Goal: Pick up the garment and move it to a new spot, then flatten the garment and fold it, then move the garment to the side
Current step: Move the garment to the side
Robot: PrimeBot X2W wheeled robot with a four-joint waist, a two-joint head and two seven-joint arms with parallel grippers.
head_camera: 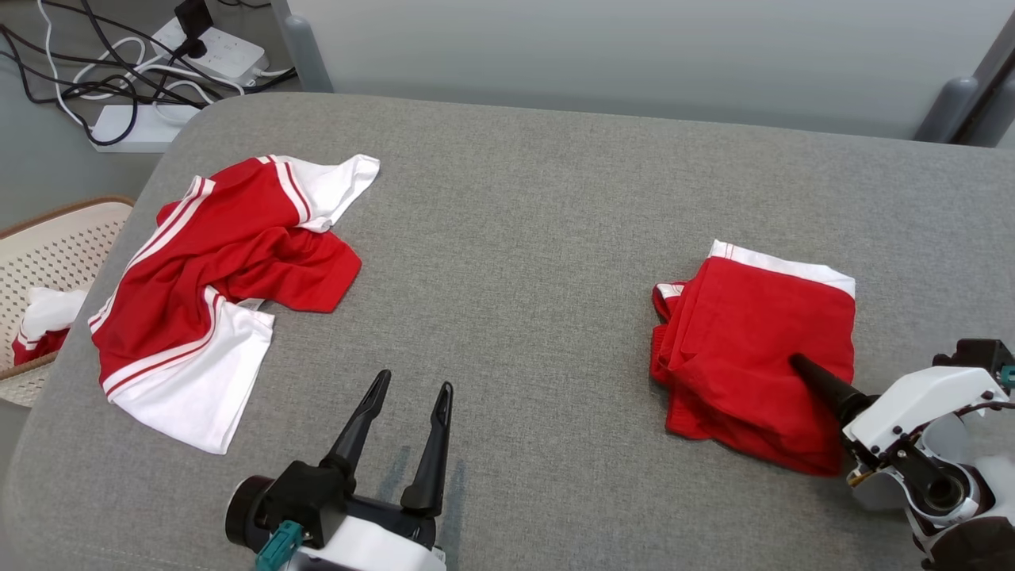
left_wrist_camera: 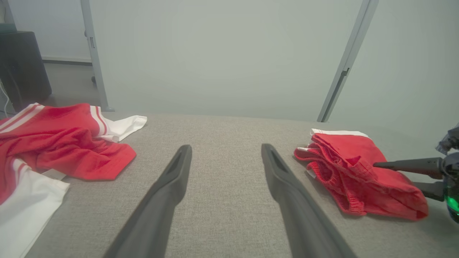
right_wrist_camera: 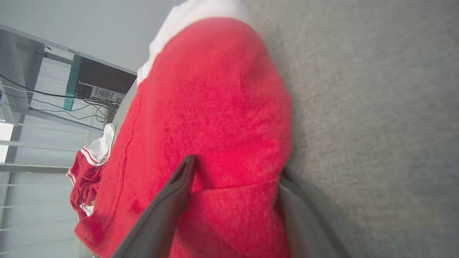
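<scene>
Right hand (right_wrist_camera: 236,165) astride folded garment (head_camera: 753,333) (fingers spread); crumpled jersey (head_camera: 214,270), basket (head_camera: 55,238) left.

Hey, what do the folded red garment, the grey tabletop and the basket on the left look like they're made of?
The folded red garment looks like matte knit sports mesh: fine pinholes show in the right wrist view. The tabletop seems covered in matte grey woven cloth, with a flecked weave. The basket is probably cream plastic, brown-rimmed, given its regular punched holes.

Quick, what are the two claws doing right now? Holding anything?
Left claw: open, holding nothing.
Right claw: open, straddling an edge of the folded red garment, not clamped on it.
</scene>
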